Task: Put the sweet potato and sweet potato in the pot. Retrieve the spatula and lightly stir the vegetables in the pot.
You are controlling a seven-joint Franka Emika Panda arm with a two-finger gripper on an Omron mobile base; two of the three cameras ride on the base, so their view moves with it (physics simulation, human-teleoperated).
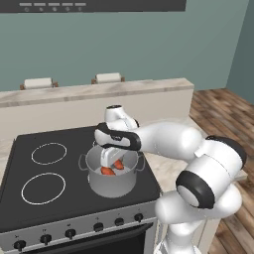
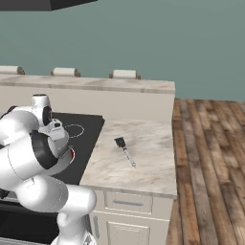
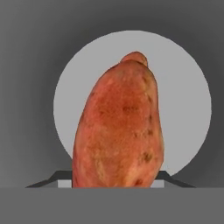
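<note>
- The pot (image 1: pixel 112 179) stands on the stove (image 1: pixel 30 198), at the centre of the left base view, right of the two burner rings (image 1: pixel 48 153).
- A sweet potato (image 1: pixel 107 171) lies inside the pot.
- The spatula (image 2: pixel 125 150) lies on the worktop (image 2: pixel 143 172), right of the stove, mid-frame in the right base view.

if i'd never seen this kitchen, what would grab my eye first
The white arm bent low over the stove, its gripper reaching down into the grey pot on the cooktop's front right. Orange-red sweet potato looms large in the hand view, over the pot's pale floor, and orange shows inside the pot from the left base view. On the marble counter to the right, the dark spatula lies alone.
</note>
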